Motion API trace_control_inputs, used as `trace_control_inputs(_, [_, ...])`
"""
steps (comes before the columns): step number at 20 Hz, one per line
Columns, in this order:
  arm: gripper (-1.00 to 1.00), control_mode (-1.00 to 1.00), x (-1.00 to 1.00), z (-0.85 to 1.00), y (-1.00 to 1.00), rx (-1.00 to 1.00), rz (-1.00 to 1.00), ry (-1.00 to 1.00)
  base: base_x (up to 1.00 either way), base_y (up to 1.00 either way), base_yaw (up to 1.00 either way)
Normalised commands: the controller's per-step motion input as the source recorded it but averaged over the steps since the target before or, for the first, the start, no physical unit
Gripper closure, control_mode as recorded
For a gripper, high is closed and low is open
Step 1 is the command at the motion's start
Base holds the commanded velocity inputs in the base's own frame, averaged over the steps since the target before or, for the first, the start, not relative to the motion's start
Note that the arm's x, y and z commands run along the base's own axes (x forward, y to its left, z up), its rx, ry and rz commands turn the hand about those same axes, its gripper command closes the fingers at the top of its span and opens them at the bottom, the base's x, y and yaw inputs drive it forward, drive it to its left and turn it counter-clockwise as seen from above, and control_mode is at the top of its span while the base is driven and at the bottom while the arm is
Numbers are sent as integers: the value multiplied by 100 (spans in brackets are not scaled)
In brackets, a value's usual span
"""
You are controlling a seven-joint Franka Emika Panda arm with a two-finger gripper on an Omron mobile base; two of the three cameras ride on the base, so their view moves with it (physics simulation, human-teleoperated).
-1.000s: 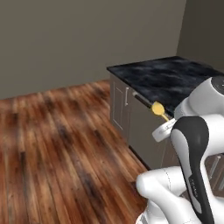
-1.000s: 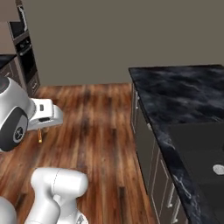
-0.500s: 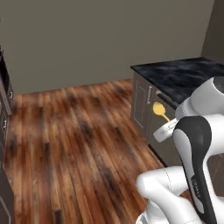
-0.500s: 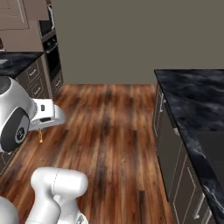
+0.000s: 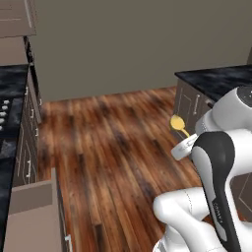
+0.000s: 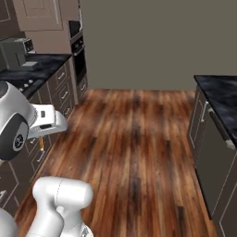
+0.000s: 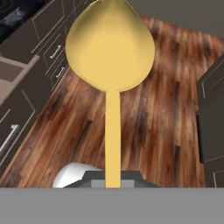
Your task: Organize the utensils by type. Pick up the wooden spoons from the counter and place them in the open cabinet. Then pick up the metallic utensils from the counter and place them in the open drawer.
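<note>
The jaws themselves are hidden by the robot's own hand; they are fully closed on the metallic utensil (image 7: 111, 57), gripping its thin handle at the lower end. In the hand view the bright yellow round head stands well clear of the grip, above the wooden floor (image 7: 144, 127), with the handle's lowest part cut off. The left base view shows the same utensil's head (image 5: 177, 122) projecting beyond the white arm, its handle mostly covered. In the right base view just a short golden stub (image 6: 41, 144) hangs under the hand, and the head is concealed.

The open drawer (image 5: 29, 216) appears at the lower left of the left base view, cut by the frame edge, well apart from the utensil. The black marble worktop (image 6: 222, 95) lies across the floor on the opposite side.

Against the earlier frames, the whole scene has shifted: the base has turned, and cabinets (image 6: 41, 21) and the drawer have come into view. The utensil stays clamped as before.
</note>
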Motion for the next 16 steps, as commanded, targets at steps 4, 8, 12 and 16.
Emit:
trace_control_inputs(4, [100, 100, 0, 0, 0, 0, 0, 0, -17, 20, 3])
trace_control_inputs(8, [100, 100, 0, 0, 0, 0, 0, 0, -28, 26, 7])
trace_control_inputs(12, [100, 100, 0, 0, 0, 0, 0, 0, -31, 41, 9])
trace_control_inputs(16, [100, 100, 0, 0, 0, 0, 0, 0, -48, 52, 11])
